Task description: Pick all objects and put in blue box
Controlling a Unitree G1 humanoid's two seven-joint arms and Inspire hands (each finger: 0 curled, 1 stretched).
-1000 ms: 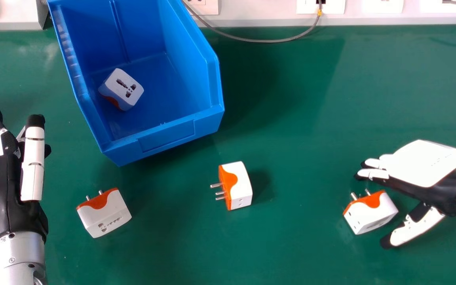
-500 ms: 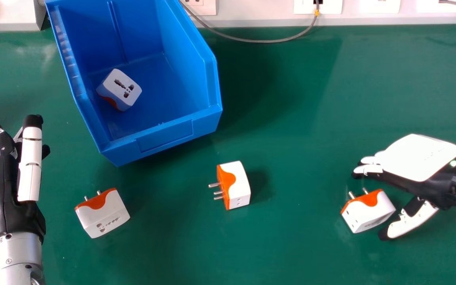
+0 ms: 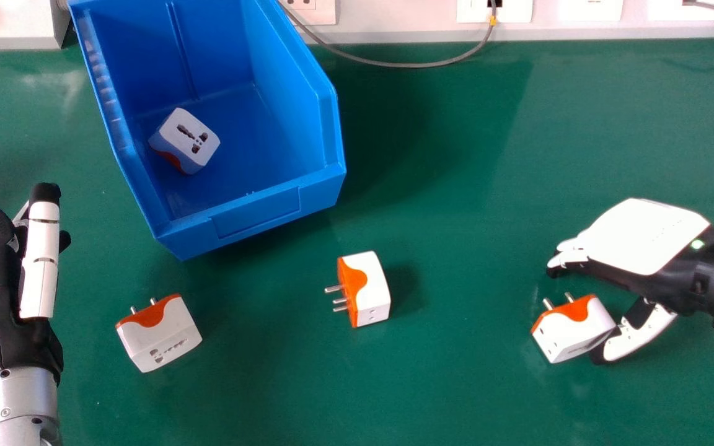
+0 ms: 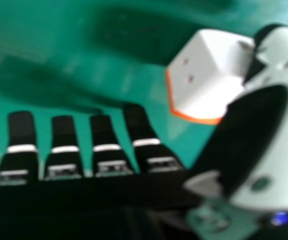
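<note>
The white adapter, orange-faced with metal pins, is lying at 4 o'clock in the head view; the right hand, fingers extended and thumb spread, is gripping nothing. Second adapter and third adapter are lying toward 8 o'clock and 6 o'clock; blue box, toward 10 o'clock, is containing the fourth adapter. Count: adapters, four; box, one

The box looks smooth, glossy plastic; the tabletop smooth with a slight sheen; the plug pins shiny metal.
</note>
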